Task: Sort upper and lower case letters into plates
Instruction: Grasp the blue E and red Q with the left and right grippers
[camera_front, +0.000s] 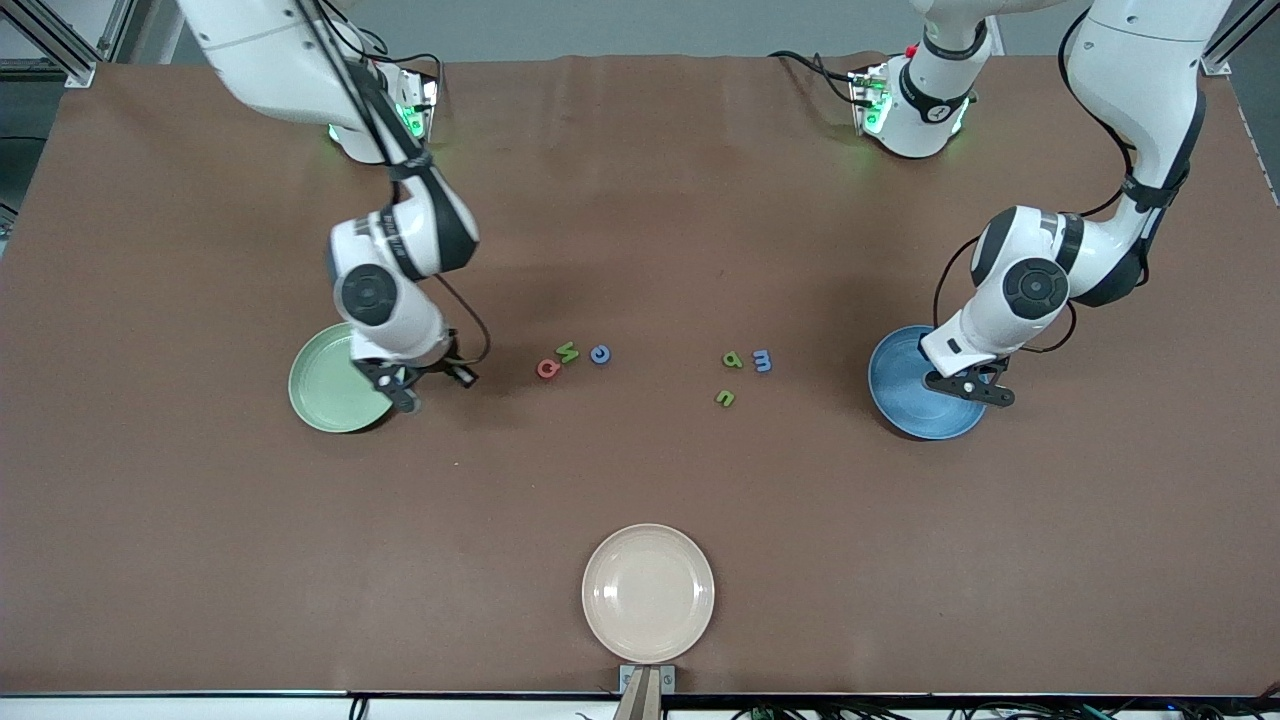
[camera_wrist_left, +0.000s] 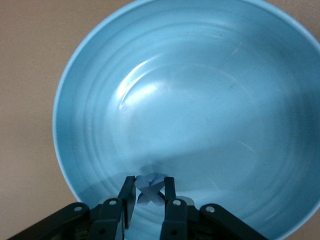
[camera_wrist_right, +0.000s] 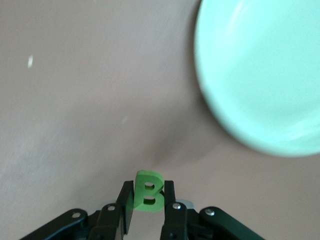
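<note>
Green B (camera_wrist_right: 148, 190) clamped upright in right gripper (camera_wrist_right: 148, 202), over bare table just beside mint plate (camera_front: 325, 385) rim, twd the letters — not over the dish yet. Left gripper (camera_wrist_left: 150, 197) pinches a pale blue X (camera_wrist_left: 150, 190), already over blue plate (camera_wrist_left: 210, 100). Six loose letters (camera_front: 570, 357) lie btwn plates. Next, prob: B goes sideways to mint.

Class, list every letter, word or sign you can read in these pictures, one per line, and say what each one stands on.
"B": the green foam letter clamped in the right tool, above bare table beside the mint green plate.
"X", probably: the pale blue letter clamped in the left tool, over the blue plate.
Loose letters on the table between the plates: too small to read surely.
Marking on the right arm's wrist: too small to read.
</note>
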